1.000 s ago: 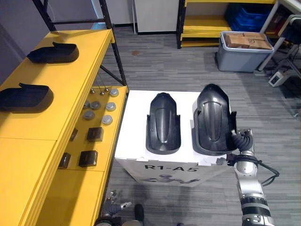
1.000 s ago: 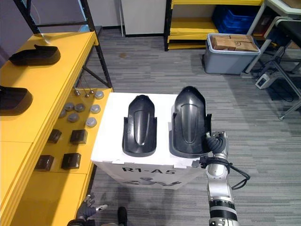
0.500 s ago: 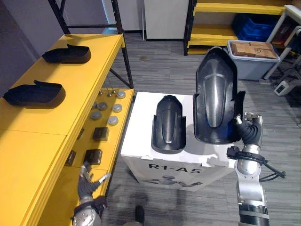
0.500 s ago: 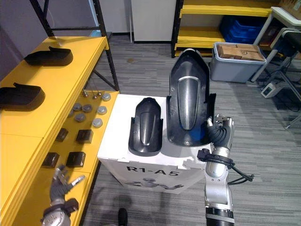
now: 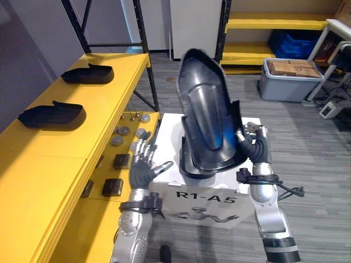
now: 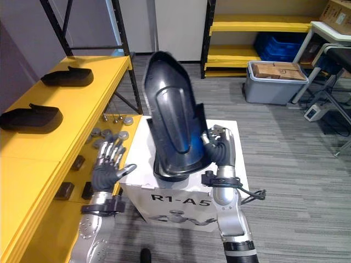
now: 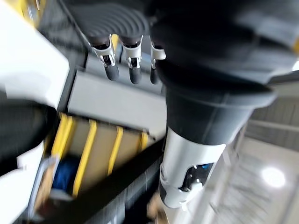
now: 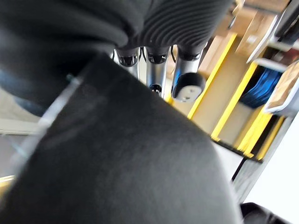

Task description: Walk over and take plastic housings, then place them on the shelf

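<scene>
Right hand (image 5: 253,152) is curled round the lower edge of the big plastic housing (image 5: 205,118), holding it upright over the white box (image 5: 169,129). Left hand (image 5: 143,170) is spread open and empty beside the box. Carry step, I'd say. Next I need to bring the left hand in to grip the housing too.
</scene>
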Controlling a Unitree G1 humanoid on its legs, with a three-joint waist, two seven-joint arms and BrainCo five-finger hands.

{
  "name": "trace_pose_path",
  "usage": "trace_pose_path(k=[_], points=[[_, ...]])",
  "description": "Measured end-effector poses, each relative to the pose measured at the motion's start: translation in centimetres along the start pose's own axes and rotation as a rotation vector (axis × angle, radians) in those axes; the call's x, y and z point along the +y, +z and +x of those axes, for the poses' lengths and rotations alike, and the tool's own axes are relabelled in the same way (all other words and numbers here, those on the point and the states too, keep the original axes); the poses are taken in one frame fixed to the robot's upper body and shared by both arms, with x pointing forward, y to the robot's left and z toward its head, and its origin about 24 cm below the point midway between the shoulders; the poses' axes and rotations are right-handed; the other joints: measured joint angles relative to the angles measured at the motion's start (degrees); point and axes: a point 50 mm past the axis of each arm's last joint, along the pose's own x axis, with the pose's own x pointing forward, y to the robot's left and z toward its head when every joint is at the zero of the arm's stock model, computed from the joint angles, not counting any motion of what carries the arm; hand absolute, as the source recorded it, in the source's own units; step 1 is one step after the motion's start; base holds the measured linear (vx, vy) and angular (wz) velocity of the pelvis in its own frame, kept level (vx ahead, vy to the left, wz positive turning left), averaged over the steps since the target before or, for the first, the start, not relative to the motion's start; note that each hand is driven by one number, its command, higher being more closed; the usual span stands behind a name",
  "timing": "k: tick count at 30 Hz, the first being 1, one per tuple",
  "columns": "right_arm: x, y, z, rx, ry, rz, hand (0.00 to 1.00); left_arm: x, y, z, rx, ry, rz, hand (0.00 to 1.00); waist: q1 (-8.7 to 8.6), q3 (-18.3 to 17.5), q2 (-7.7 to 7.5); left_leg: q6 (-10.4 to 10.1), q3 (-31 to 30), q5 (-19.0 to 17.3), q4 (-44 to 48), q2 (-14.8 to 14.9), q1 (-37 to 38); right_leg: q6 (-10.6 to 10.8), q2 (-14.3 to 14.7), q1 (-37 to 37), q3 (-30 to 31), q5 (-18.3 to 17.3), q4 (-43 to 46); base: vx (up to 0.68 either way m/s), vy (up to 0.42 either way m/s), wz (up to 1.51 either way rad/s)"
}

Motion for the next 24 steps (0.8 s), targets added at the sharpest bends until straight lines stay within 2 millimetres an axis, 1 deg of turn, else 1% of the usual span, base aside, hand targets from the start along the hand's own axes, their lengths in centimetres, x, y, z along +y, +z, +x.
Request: trace_pose_path(k=[2, 3, 6, 13, 14, 16, 21, 22, 24], points=[[0.7, 0.7, 0.3, -0.032, 0.027, 0.013, 1.0, -0.5, -0.4, 0.4, 0.016, -0.03, -0.023, 0.0, -0.26, -0.1, 0.11, 0.0, 0.2, 0.1, 0.0, 0.1, 0.2, 0.0, 0.1, 0.0, 0.2, 0.1, 0.0, -0.07, 0.01, -0.06], [1.4, 1.6, 0.6, -0.066, 0.05, 0.031, 1.0, -0.9, -0.9, 0.7, 0.04, -0.05, -0.044, 0.0, -0.56, -0.2, 0.12, 0.0, 0.5, 0.1, 0.0, 0.3, 0.3, 0.0, 0.2, 0.0, 0.5, 0.3, 0.0, -0.05, 0.009, -0.08], [2.3, 2.5, 0.8, -0.107, 0.078, 0.032, 1.0, -1.4, -1.4, 1.0, 0.073, -0.07, -0.082, 0.0, -0.59, -0.2, 0.13, 0.0, 1.0, 0.2, 0.0, 0.5, 0.3, -0.1, 0.4, -0.3, 1.2, 0.7, -0.1, -0.05, 0.009, -0.1], [3.0, 2.9, 0.5, -0.135, 0.109, -0.012, 1.0, -1.6, -1.9, 1.8, 0.122, -0.063, -0.175, 0.0, -0.7, -0.2, 0.13, 0.1, 1.9, 0.3, 0.0, 0.7, 0.3, -0.1, 0.5, -0.7, 2.0, 1.2, -0.3, -0.03, 0.01, -0.07], [3.0, 2.9, 0.5, -0.139, 0.114, -0.02, 1.0, -1.5, -2.0, 1.8, 0.127, -0.053, -0.185, 1.0, -0.73, -0.2, 0.14, 0.1, 2.1, 0.3, 0.0, 0.7, 0.3, -0.1, 0.5, -0.7, 2.1, 1.3, -0.3, -0.03, 0.008, -0.08], [3.2, 3.0, 0.4, -0.148, 0.128, -0.032, 1.0, -1.4, -2.3, 1.8, 0.141, -0.038, -0.192, 1.0, -0.82, -0.2, 0.13, 0.1, 2.2, 0.4, 0.0, 0.8, 0.3, -0.1, 0.6, -0.8, 2.3, 1.3, -0.3, -0.03, 0.007, -0.05], [3.9, 2.3, 0.0, -0.135, 0.168, -0.063, 1.0, -0.9, -3.0, 1.6, 0.189, 0.001, -0.192, 1.0, -0.88, -0.3, 0.1, 0.1, 2.2, 0.5, 0.0, 0.9, 0.3, -0.3, 0.7, -0.9, 2.4, 1.4, -0.3, 0.0, 0.0, 0.0], [4.1, 2.3, -0.2, -0.14, 0.188, -0.068, 0.0, -0.6, -3.2, 1.6, 0.197, 0.017, -0.189, 1.0, -0.9, -0.4, 0.1, 0.1, 2.2, 0.6, 0.0, 0.9, 0.3, -0.4, 0.7, -0.9, 2.4, 1.5, -0.3, 0.0, 0.0, 0.0], [4.5, 2.3, -0.7, -0.153, 0.221, -0.074, 0.0, 0.0, -3.3, 1.6, 0.205, 0.045, -0.18, 1.0, -0.88, -0.5, 0.08, 0.1, 2.2, 0.6, 0.0, 0.9, 0.3, -0.4, 0.7, -0.9, 2.4, 1.5, -0.3, 0.0, 0.0, 0.0]])
